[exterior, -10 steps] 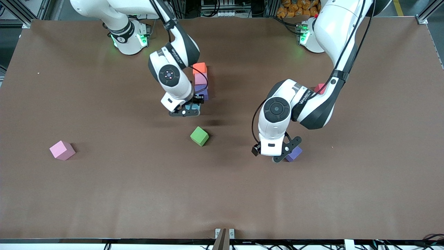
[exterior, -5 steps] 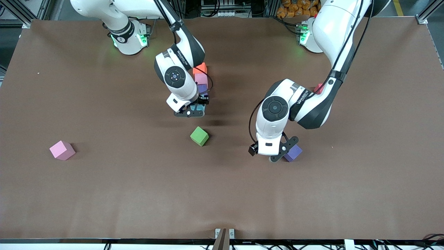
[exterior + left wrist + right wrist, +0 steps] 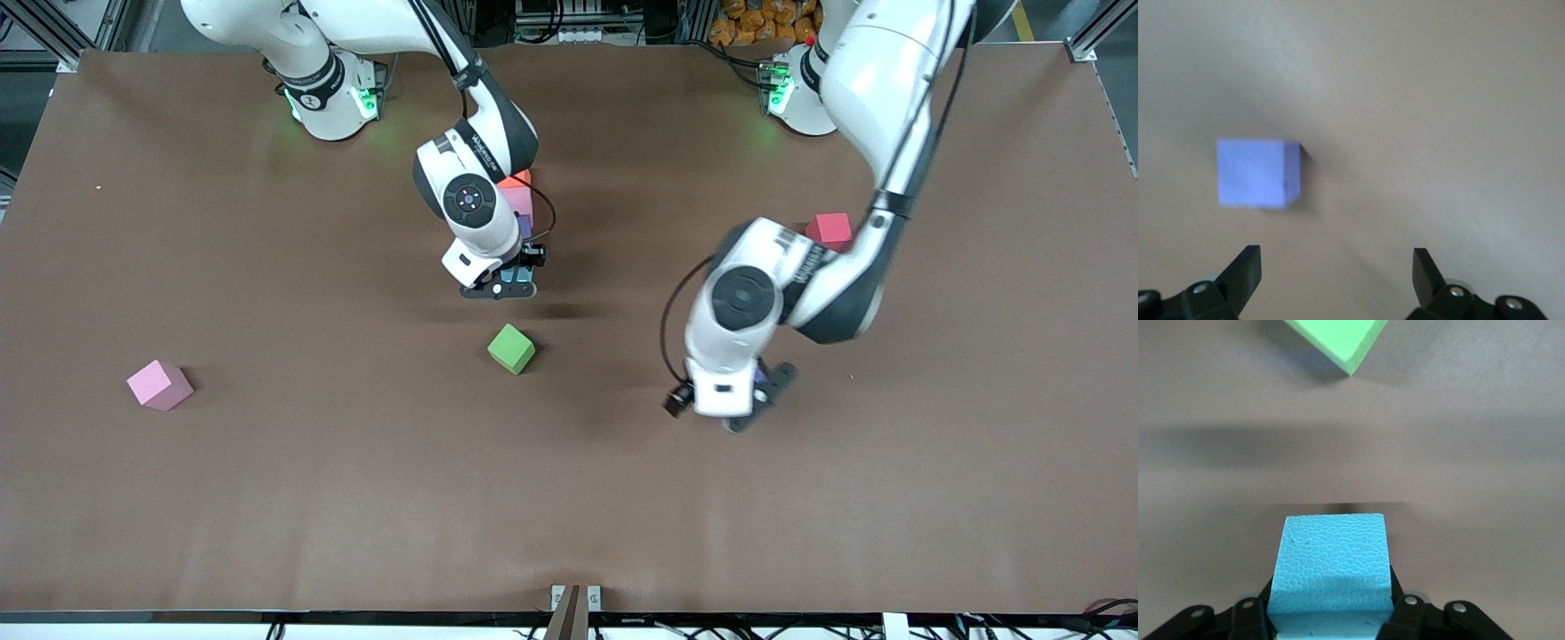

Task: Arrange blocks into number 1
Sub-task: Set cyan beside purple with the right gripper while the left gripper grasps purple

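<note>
A: Left gripper?
B: Lower right of centre in the front view, fingers spread, empty, over a purple block on the table.
A: Right gripper?
B: Upper centre, clamped on a light blue block.
A: Other blocks?
B: Green mid-frame, pink at left, red upper right; orange peeking by the right arm.

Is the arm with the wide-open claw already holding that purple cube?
No, the left gripper is open over the table, and the purple block lies apart from its fingers, untouched.
</note>
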{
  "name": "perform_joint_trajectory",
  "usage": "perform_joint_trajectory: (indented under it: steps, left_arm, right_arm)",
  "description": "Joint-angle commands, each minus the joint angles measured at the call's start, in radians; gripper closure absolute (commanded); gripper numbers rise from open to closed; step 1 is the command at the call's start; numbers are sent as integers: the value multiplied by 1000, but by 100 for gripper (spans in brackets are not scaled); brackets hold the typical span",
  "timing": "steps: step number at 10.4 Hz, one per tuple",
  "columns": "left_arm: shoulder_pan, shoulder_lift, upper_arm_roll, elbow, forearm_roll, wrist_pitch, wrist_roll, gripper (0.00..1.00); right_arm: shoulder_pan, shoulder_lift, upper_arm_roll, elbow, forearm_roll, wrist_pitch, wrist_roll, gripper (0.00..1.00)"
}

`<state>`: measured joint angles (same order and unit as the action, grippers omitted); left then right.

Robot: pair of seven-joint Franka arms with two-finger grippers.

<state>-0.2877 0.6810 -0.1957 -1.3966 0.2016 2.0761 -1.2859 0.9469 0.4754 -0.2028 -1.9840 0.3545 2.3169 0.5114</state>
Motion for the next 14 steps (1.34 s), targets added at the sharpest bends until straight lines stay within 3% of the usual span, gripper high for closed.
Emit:
perform_joint_trajectory:
  steps: [1, 3, 5, 7, 10, 14]
  left_arm:
    - [53, 3, -7, -57, -36, 1, 91, 0]
    - [70, -14, -7, -178, -36, 28, 92, 0]
    - [94, -82, -7, -333, -34, 160, 92, 0]
    - [117, -141, -7, -455, -25, 284, 94, 0]
    - [130, -138, -7, -444, -24, 294, 92, 0]
    - [122, -97, -5, -415, -25, 360, 74, 0]
  right_arm:
    - [16, 19, -10, 19, 40, 1, 15, 45]
    - [19, 19, -9, 14, 40, 1, 15, 38]
    - [20, 19, -10, 13, 40, 1, 15, 15]
    - [20, 16, -9, 13, 40, -1, 15, 9]
    - [-5, -50, -10, -5, 37, -37, 13, 9]
    - [-144, -197, -10, -4, 23, -137, -1, 9]
